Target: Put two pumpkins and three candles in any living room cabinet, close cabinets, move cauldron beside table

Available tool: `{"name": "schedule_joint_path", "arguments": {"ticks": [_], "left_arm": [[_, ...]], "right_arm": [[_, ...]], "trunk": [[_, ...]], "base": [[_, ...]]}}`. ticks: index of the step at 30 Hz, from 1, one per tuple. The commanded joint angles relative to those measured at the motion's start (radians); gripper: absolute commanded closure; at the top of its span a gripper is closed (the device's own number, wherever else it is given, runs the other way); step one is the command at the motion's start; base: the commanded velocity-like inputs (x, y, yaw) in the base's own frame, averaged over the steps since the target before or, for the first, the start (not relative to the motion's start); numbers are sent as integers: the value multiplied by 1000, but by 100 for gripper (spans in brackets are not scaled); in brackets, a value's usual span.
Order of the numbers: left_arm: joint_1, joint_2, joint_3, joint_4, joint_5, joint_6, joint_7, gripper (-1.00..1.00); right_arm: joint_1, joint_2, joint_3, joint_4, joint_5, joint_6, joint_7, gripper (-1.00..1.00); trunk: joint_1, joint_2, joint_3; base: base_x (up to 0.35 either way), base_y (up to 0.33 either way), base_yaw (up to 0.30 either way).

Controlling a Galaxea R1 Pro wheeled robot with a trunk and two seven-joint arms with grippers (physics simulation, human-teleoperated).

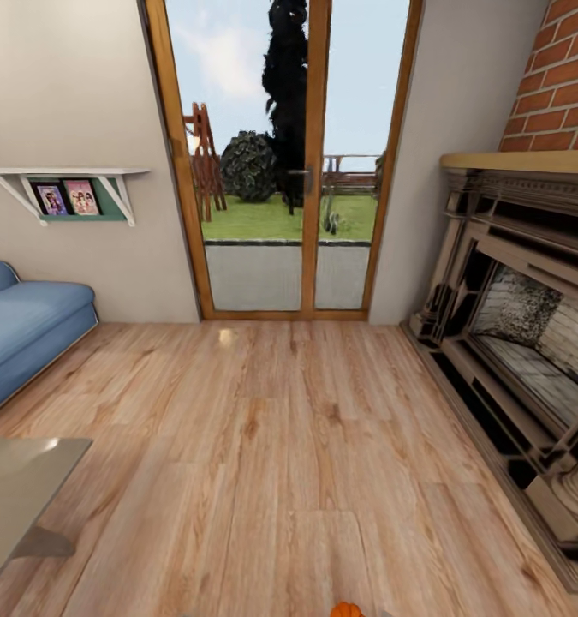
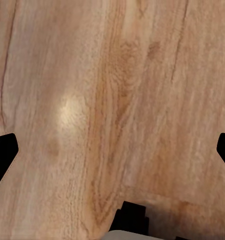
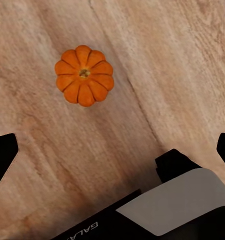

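Observation:
A small ribbed orange pumpkin (image 3: 84, 75) lies on the wooden floor, seen from straight above in the right wrist view. My right gripper (image 3: 112, 155) hangs open above the floor, off to one side of the pumpkin, nothing between its dark fingertips (image 3: 2, 155). In the head view the same pumpkin (image 1: 347, 610) just peeks in at the bottom edge, close in front of me. My left gripper (image 2: 112, 155) is open too, over bare floorboards. Candles, cabinet and cauldron are out of view.
A glass door (image 1: 289, 171) stands straight ahead. A blue sofa (image 1: 23, 326) sits at the left, with a glass-topped table (image 1: 19, 488) nearer at the lower left. A dark fireplace (image 1: 511, 343) lines the right wall. Wooden floor (image 1: 271, 446) stretches between them.

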Motion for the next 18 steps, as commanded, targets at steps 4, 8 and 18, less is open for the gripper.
{"name": "schedule_joint_path", "arguments": {"ticks": [4, 8, 18], "left_arm": [[0, -1, 4, -2, -10, 5, 0, -100], [0, -1, 4, -2, -10, 5, 0, -100], [0, -1, 5, 0, -10, 6, 0, -100]], "right_arm": [[-1, -1, 8, -1, -8, -1, -7, -100], [-1, -1, 8, -1, -8, -1, -7, -100], [-1, -1, 8, -1, -9, -1, -7, -100]], "trunk": [[0, 0, -1], [0, 0, -1], [0, 0, -1]], "base": [[135, 105, 0], [56, 26, 0], [28, 2, 0]]}}
